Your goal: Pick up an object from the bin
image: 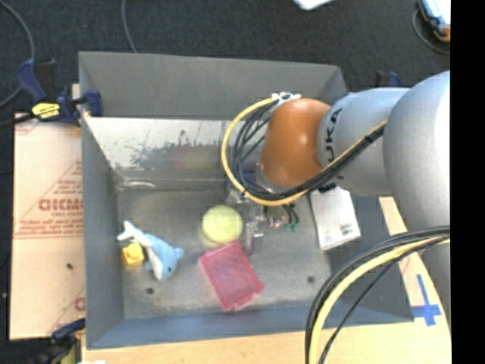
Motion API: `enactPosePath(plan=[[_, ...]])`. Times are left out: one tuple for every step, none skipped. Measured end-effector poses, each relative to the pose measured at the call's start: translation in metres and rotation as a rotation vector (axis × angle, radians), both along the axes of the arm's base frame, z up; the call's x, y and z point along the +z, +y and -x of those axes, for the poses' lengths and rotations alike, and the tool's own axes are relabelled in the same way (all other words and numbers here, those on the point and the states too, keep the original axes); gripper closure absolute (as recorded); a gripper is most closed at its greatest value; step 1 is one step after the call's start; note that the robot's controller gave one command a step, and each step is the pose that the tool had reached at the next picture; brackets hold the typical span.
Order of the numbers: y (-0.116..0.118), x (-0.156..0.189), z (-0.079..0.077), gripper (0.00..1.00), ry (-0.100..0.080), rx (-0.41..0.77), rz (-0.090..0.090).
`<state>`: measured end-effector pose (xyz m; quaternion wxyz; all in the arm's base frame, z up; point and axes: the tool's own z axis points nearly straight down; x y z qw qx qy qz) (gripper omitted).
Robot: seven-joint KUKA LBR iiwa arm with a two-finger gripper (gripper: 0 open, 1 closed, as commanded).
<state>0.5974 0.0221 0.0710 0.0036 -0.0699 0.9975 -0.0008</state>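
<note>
Grey bin (102, 218) holds a yellow-green ball (221, 224); the gripper (254, 222) hangs just right of the ball, wide or narrow I cannot tell. Probably light, slightly soft, apt to roll: grip across its middle.

Bare floor of the grey metal bin (163, 203) lies open at back left and front right. A pale yellow-green ball (220, 225), a pink translucent rectangular box (231, 277) and a blue-and-white soft toy dolphin (158, 252) crowd the middle and front left.

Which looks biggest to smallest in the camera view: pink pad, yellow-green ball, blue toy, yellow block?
1. pink pad
2. blue toy and yellow-green ball, about alike
3. yellow block, smallest
</note>
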Motion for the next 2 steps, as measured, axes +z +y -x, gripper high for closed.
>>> enactPosePath(plan=[[0.013, 0.0, -0.005, 0.0, -0.011, -0.049, -0.002], [0.025, 0.0, -0.007, 0.0, -0.008, -0.061, -0.002]])
